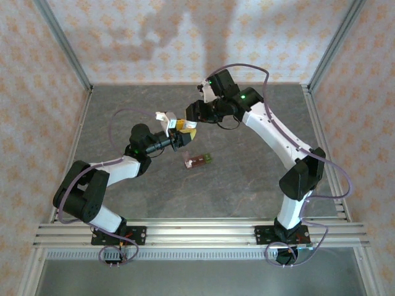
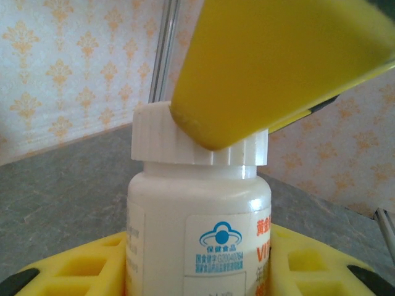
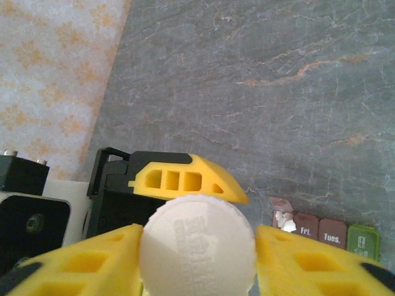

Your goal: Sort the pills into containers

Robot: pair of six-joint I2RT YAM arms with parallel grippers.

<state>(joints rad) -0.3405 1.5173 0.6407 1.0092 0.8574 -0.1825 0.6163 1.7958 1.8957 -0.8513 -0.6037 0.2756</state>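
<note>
My left gripper (image 1: 179,139) is shut on the body of a white pill bottle (image 2: 197,209), held upright above the table's middle. The bottle's ribbed white cap (image 3: 197,246) sits between the yellow fingers (image 3: 92,265) of my right gripper (image 1: 192,120), which press on both its sides from above. One of those right fingers (image 2: 278,61) crosses the cap in the left wrist view. The containers (image 1: 198,160), a reddish-brown strip with a green end, lie on the table just below the grippers. One end compartment is open, with white pills (image 3: 284,219) inside.
The grey marbled table (image 1: 247,185) is walled by patterned panels (image 1: 37,74) on three sides. Metal rails (image 1: 197,231) run along the near edge by the arm bases.
</note>
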